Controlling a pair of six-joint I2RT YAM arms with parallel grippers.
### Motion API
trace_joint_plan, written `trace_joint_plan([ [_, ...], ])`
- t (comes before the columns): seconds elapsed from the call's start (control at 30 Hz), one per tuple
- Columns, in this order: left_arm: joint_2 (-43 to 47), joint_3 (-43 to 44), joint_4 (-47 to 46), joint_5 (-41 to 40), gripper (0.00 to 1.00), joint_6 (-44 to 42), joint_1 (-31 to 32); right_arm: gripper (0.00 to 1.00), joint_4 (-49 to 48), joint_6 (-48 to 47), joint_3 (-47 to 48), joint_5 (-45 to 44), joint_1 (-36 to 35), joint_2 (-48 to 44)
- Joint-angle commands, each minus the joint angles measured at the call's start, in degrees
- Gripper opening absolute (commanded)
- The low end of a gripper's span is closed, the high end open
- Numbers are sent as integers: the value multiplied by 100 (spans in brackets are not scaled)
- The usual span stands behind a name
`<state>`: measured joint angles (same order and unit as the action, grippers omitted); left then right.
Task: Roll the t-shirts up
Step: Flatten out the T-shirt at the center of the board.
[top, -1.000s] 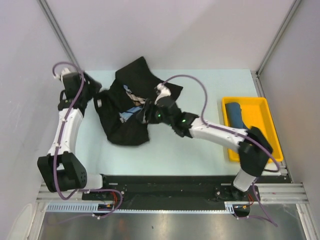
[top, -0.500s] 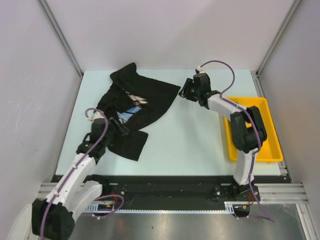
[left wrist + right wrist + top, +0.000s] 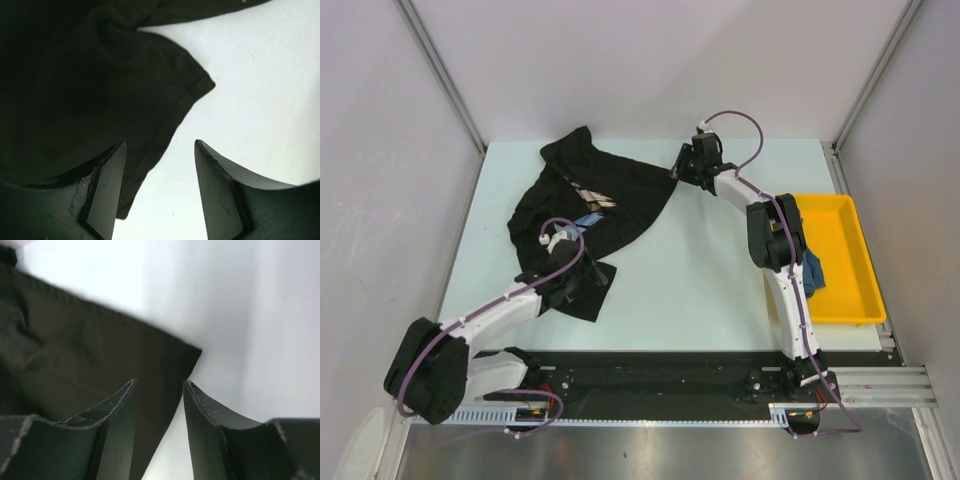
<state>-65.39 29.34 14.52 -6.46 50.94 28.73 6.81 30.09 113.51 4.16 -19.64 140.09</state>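
Observation:
The black t-shirt [image 3: 615,195] lies crumpled and partly spread on the left half of the table, a bit of its blue, brown and white print showing. My left gripper [image 3: 588,283] is open at the shirt's near corner; in the left wrist view the hemmed corner [image 3: 165,125] lies just ahead of the open gripper [image 3: 159,150]. My right gripper [image 3: 680,168] is open at the shirt's far right corner; in the right wrist view that corner [image 3: 165,370] lies just ahead of the right finger's tip. The teal-blue t-shirt [image 3: 813,272] lies in the tray, mostly hidden by my right arm.
A yellow tray [image 3: 845,250] stands at the table's right edge. Grey walls and metal posts close in the table at the back and sides. A black rail [image 3: 660,375] runs along the near edge.
The left arm has swung in to the shirt's near corner. The right gripper has moved right to the shirt's far right corner. The shirt, bunched a second ago, lies more spread out.

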Motion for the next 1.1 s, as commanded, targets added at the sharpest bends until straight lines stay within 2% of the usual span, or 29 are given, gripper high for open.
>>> trace_joint_plan([
  [0.0, -465, 607, -249, -364, 62, -259, 80, 46, 312, 155, 653, -381, 118, 378],
  [0.13, -1018, 1168, -90, -619, 63, -567, 194, 45, 602, 226, 1084, -416, 127, 799],
  [0.3, -1722, 1556, 94, -795, 63, -708, 326, 46, 515, 243, 1164, -407, 136, 950],
  [0.4, -2135, 1802, 191, -945, 63, -717, 405, 40, 523, 270, 1269, -329, 171, 1073],
  [0.47, -2407, 1987, 279, -1085, 57, -726, 493, 32, 506, 270, 1296, -285, 188, 1117],
  [0.53, -2549, 2101, 402, -1156, 53, -726, 572, 28, 497, 270, 1287, -258, 206, 1125],
  [0.57, -2636, 2128, 446, -1173, 48, -726, 598, 21, 479, 270, 1270, -232, 206, 1117],
  [0.6, -2663, 2146, 463, -1182, 42, -726, 625, 18, 479, 278, 1270, -188, 215, 1108],
  [0.63, -2655, 2146, 481, -1182, 27, -726, 695, 15, 479, 279, 1235, -170, 215, 1108],
  [0.67, -2611, 2137, 507, -1165, 19, -726, 739, 7, 532, 279, 1226, -179, 241, 1082],
  [0.7, -2541, 2111, 534, -1173, 13, -726, 791, 3, 602, 322, 1208, -266, 259, 1029],
  [0.73, -2471, 2050, 560, -1182, 1, -726, 922, 0, 663, 349, 1182, -293, 294, 994],
  [0.83, -1936, 1726, 709, -1156, 0, -647, 1273, 0, 620, 551, 621, -346, 487, 521],
  [0.9, -1358, 1340, 780, -1033, 0, -498, 1442, 0, 401, 638, -213, -416, 636, 152],
  [1.07, -21, 565, 1095, -673, 0, -190, 1873, 0, 260, 656, -1874, -995, 856, -1403],
])
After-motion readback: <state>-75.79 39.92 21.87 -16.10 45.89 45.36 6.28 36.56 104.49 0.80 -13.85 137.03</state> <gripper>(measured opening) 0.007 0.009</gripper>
